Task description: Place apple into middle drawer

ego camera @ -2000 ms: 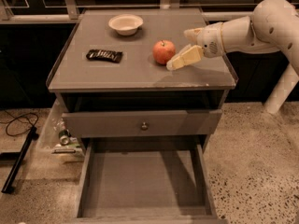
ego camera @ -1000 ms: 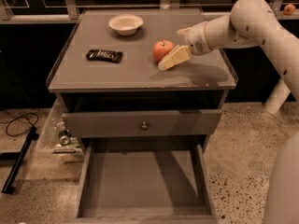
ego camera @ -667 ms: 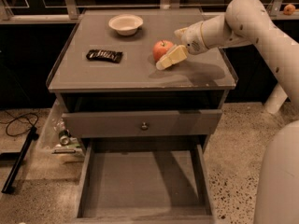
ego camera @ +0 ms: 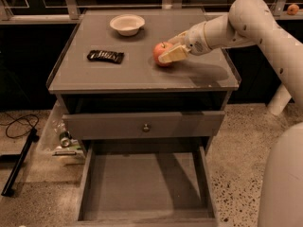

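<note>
The red apple point(ego camera: 160, 52) sits on the grey cabinet top point(ego camera: 118, 74), right of centre. My gripper point(ego camera: 171, 47) reaches in from the right, level with the apple. One pale finger point(ego camera: 171, 55) lies along the apple's near side, and the other shows behind its far side. The jaws are open around the apple's right half. The middle drawer point(ego camera: 142, 183) is pulled out at the bottom of the view, its bare grey floor showing. It lies well below and in front of the gripper.
A white bowl point(ego camera: 127, 23) and a dark snack bar point(ego camera: 105, 56) lie on the cabinet top to the left. A drawer front with a round knob point(ego camera: 146, 126) sits above the open drawer. A cable and clutter point(ego camera: 64, 141) lie on the floor to the left. A tiny orange fruit point(ego camera: 293, 8) sits far off at the right.
My gripper has moved left from beside the apple until its fingers straddle the apple. The apple has not moved, and the drawer stays open.
</note>
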You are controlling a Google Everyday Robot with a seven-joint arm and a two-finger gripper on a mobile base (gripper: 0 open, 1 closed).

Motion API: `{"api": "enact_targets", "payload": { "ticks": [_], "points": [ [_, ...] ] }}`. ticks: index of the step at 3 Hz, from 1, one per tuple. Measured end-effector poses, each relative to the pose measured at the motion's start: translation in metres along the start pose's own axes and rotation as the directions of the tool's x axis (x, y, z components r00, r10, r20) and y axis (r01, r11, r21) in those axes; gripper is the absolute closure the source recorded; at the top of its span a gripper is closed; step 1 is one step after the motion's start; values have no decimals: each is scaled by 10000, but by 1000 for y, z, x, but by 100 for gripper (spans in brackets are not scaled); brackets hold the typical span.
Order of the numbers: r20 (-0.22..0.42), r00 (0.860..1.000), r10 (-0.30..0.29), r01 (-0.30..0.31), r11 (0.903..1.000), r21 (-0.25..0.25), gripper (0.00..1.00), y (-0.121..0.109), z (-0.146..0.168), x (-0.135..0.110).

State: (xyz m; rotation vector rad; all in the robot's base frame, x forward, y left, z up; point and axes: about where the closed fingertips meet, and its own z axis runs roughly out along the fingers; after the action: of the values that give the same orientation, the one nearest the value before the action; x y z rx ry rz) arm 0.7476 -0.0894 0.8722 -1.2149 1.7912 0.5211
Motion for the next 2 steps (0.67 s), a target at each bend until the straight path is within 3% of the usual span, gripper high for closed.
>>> {"api": "enact_targets", "payload": {
  "ticks": [2],
  "points": [
    [0,10000,0,0,10000,-1,88,0,0,0]
  ]
}}
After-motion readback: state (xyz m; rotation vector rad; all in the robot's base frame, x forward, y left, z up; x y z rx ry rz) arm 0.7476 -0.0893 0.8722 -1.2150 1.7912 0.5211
